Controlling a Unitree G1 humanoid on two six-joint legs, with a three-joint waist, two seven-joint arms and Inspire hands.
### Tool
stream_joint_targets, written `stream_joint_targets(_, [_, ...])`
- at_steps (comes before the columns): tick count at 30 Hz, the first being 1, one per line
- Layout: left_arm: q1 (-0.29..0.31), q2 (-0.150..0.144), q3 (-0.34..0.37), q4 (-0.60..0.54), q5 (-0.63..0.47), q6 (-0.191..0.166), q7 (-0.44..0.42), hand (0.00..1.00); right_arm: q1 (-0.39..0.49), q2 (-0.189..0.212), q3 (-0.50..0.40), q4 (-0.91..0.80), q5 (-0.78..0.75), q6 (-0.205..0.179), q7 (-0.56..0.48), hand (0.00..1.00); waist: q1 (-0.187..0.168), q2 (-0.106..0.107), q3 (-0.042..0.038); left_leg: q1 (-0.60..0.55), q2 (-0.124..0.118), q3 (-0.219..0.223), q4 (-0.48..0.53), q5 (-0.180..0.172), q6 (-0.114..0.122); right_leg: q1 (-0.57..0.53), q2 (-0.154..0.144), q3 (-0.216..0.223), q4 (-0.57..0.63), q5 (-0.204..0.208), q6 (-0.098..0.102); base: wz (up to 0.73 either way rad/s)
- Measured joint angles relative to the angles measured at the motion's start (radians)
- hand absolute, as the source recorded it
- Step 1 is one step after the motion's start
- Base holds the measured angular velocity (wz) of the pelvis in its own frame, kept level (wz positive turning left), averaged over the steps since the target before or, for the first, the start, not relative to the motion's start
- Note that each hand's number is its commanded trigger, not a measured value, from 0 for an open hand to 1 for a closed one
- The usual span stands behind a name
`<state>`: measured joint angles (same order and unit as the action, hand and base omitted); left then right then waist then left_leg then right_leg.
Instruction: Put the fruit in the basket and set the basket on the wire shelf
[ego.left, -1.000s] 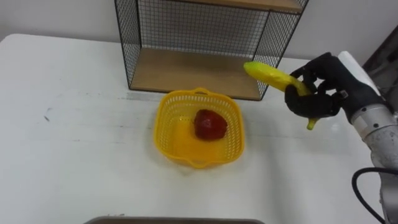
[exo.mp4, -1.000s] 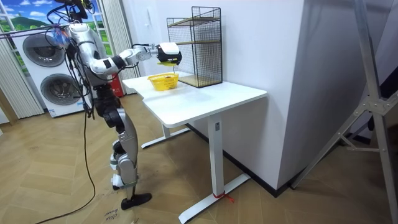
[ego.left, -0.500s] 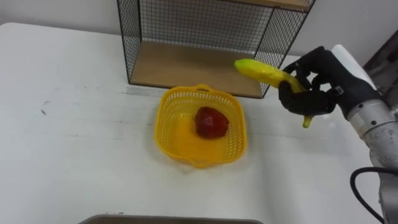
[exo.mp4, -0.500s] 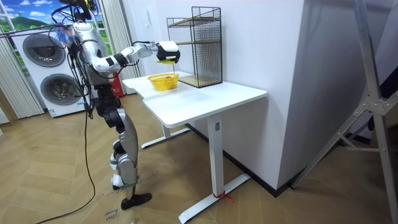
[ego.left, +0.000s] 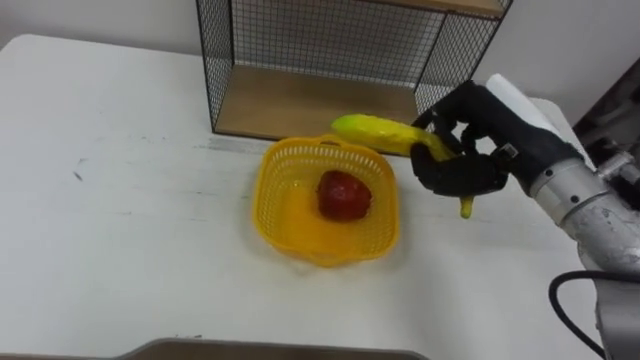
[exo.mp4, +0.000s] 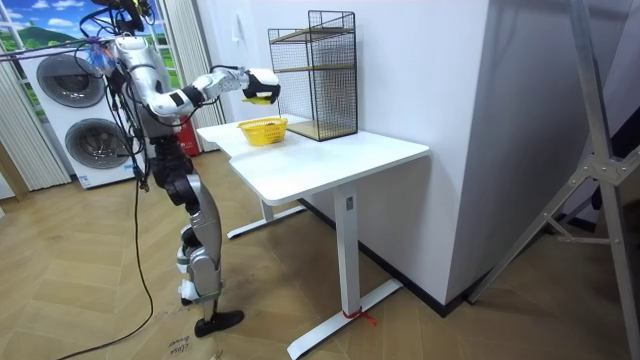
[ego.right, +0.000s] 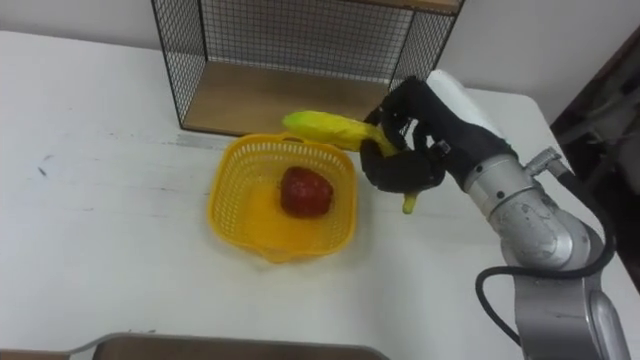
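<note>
On the white counter, the wire shelf is set at 12 o'clock, with the yellow basket just before it. At the basket's 2 o'clock, the right hand is clamped around the banana near its stem. A red fruit is seen inside the basket. The banana is judged light and bruisable, and best gripped mid-length. Compared with a second ago, it is carried nearer the rim.

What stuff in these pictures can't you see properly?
- Banana: the part near its stem is covered by the right hand's curled fingers, in both eye views.
- Shelf: its top is cut off by the upper edge of the eye views.
- Basket: too small in the room view to tell what lies inside.
- Grey thing: cut off by the lower edge of the eye views, so I cannot tell what it is.
</note>
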<state>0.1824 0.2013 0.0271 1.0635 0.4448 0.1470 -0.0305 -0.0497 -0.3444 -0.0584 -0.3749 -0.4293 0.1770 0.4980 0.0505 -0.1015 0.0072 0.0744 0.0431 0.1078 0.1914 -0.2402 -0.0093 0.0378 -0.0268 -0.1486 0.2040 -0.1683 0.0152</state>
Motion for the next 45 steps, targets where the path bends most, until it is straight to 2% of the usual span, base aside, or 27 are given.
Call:
stream_joint_targets(9, [-0.020,-0.008,-0.032,-0.001,-0.002,-0.004,0.023,0.00,-0.010,0.013,0.068,-0.005,0.007,-0.001,0.044,1.00,0.019,0.003,-0.0022,0.003,0.000,0.000,-0.002,0.001,0.001,-0.002,0.001,0.009,-0.001,0.000,0.000,0.00])
stream_joint_targets(14, [-0.025,-0.011,-0.034,0.000,-0.003,-0.004,0.026,0.00,-0.010,0.027,0.078,-0.005,0.012,-0.001,0.051,1.00,0.020,0.006,0.0000,0.004,0.000,-0.003,-0.002,0.001,0.001,-0.001,0.000,0.009,-0.001,0.000,0.000,0.00])
stream_joint_targets(15, [-0.026,-0.011,-0.034,-0.001,-0.003,-0.004,0.026,0.00,-0.010,0.028,0.078,-0.005,0.012,-0.001,0.051,0.81,0.025,0.008,0.0011,0.004,0.000,-0.003,-0.002,0.001,0.001,-0.001,0.000,0.010,-0.001,0.000,0.000,0.00])
stream_joint_targets(16, [-0.026,-0.011,-0.034,-0.001,-0.003,-0.004,0.026,0.00,-0.010,0.030,0.078,-0.005,0.011,-0.001,0.051,0.68,0.026,0.008,0.0011,0.004,0.000,-0.003,-0.002,0.001,0.001,-0.001,0.000,0.010,-0.001,0.000,0.000,0.00])
stream_joint_targets(17, [-0.027,-0.011,-0.034,-0.002,-0.003,-0.004,0.026,0.00,-0.010,0.037,0.078,-0.004,0.011,-0.001,0.051,0.21,0.027,0.008,0.0010,0.003,0.000,-0.005,-0.002,0.001,0.001,-0.001,0.000,0.010,-0.001,0.000,0.000,0.00])
stream_joint_targets(18, [-0.027,-0.011,-0.034,-0.002,-0.003,-0.004,0.026,0.00,-0.010,0.045,0.078,-0.004,0.011,-0.001,0.052,0.00,0.027,0.008,0.0010,0.002,0.000,-0.007,-0.001,0.001,0.001,-0.001,0.000,0.010,-0.001,0.000,0.000,0.00])
stream_joint_targets(26, [-0.028,-0.010,-0.035,-0.003,-0.004,-0.004,0.026,0.00,-0.010,0.055,0.079,-0.005,0.011,-0.001,0.062,0.00,0.031,0.005,-0.0007,0.001,0.000,-0.008,-0.003,0.001,0.001,-0.002,0.001,0.009,0.000,0.000,0.000,0.00])
stream_joint_targets(32, [-0.028,-0.010,-0.040,-0.004,-0.003,-0.004,0.026,0.00,-0.010,0.084,0.079,-0.005,-0.002,-0.001,0.062,0.00,0.031,0.003,-0.0029,0.001,0.000,-0.005,-0.001,0.001,0.001,-0.002,0.001,0.010,-0.001,0.000,0.000,0.00])
stream_joint_targets(40, [-0.025,-0.011,-0.040,-0.005,-0.021,-0.004,0.037,0.00,-0.010,0.085,0.079,-0.004,0.002,-0.001,0.059,0.00,0.033,0.010,0.0007,0.005,0.000,-0.004,-0.001,0.001,0.001,0.003,0.000,0.012,-0.002,0.000,0.000,0.00])
stream_joint_targets(45, [-0.008,-0.012,-0.037,-0.001,-0.045,-0.004,0.063,0.00,-0.010,0.085,0.078,-0.004,0.002,-0.001,0.056,0.00,0.028,0.011,-0.0008,0.009,0.000,-0.004,-0.003,0.001,0.001,0.009,0.000,0.002,-0.002,0.000,0.000,0.01])
